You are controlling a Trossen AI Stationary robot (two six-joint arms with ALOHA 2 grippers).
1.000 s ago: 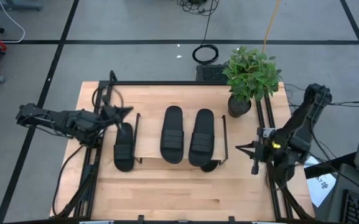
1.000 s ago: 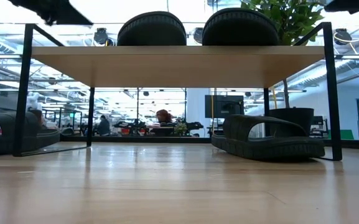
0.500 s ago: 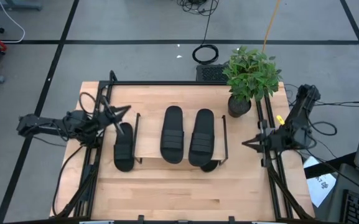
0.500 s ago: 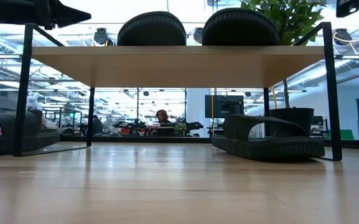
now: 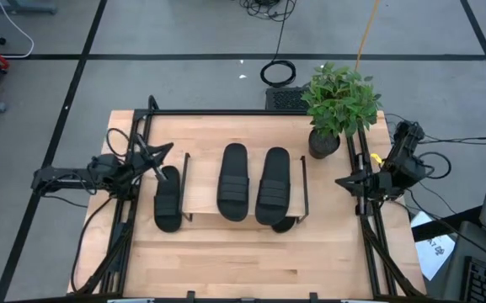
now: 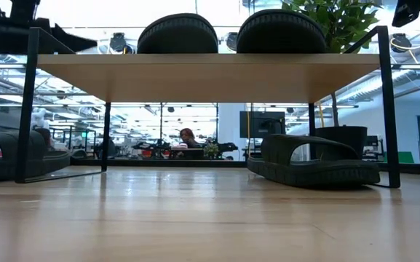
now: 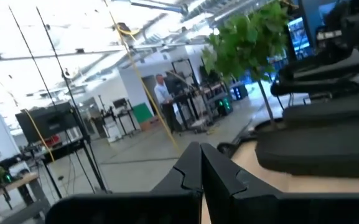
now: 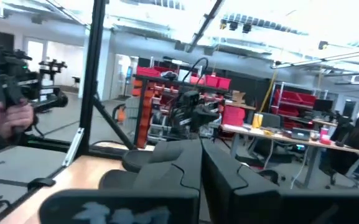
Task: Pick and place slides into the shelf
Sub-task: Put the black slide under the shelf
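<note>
My left claw hung at the nine o'clock side of the table, its fingers pressed together on nothing, the tip just above the heel of the nearest slide. My right claw waited at the three o'clock edge, also pinched together and empty, near the potted plant standing toward one o'clock.

The shelf sat in the middle of the table. Two slides lay side by side on its wooden top board, toes toward six o'clock. A third slide lay on the tabletop just outside the shelf's nine o'clock legs, beside the rack and not on it. The fourth slide rested on the tabletop under the board at its three o'clock end, only its toe peeking out from above.

Far across the room beyond the table, a person sat at a desk.
</note>
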